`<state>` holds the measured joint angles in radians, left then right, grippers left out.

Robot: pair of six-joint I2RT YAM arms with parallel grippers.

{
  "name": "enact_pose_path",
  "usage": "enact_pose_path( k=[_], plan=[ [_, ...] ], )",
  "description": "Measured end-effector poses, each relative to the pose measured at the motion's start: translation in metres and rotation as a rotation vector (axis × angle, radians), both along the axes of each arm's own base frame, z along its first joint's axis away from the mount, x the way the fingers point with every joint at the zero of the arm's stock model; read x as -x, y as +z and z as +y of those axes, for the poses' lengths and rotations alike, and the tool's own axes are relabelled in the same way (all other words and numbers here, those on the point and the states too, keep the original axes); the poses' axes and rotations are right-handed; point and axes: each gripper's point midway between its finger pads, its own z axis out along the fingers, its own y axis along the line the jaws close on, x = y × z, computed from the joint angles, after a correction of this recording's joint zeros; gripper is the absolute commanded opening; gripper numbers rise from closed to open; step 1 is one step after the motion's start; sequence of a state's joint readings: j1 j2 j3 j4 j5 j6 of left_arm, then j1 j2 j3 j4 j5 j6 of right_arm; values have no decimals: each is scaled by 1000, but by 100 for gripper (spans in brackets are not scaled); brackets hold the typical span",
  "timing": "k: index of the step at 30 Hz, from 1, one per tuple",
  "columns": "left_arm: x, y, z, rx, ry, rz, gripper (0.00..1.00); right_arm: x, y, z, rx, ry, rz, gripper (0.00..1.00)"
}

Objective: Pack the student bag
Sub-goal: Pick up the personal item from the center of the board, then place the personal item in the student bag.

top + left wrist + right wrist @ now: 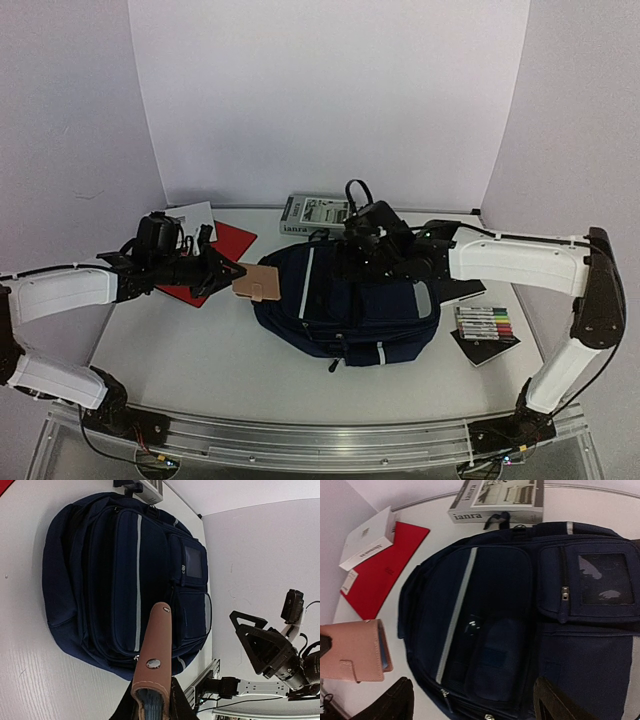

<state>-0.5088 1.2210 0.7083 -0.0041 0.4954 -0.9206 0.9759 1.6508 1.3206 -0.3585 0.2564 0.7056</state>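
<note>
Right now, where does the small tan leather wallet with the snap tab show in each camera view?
Top external: tan wallet left of centre, in the left gripper, beside the navy backpack.
Left wrist: bottom centre, edge-on, rising from the frame's lower edge.
Right wrist: lower left corner.
Shared landmark: the backpack's white stripe.

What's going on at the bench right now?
Two arms are packing a backpack that lies flat in the middle of the table. The left gripper holds a tan wallet by one end, right at the backpack's left edge; it is not inside yet. The right gripper hangs open over the top of the backpack, holding nothing. A red folder, a book and a set of markers lie around it, unpacked.
</note>
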Motion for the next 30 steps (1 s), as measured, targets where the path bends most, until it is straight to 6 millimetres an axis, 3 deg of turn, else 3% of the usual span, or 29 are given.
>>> enact_pose_path(
  k=[7, 13, 23, 30],
  plan=[
    [-3, -13, 4, -36, 19, 29, 0, -14, -66, -28, 358, -107, 75, 71],
    [-3, -13, 4, -38, 16, 26, 0, -11, -114, -45, 548, -127, 147, 62],
    [1, -11, 1, -24, -12, 24, 0, -18, -124, -49, 636, -164, 145, 37],
    [4, -6, -3, -17, -45, 8, 0, -19, -127, -57, 667, -184, 144, 8]
  ],
)
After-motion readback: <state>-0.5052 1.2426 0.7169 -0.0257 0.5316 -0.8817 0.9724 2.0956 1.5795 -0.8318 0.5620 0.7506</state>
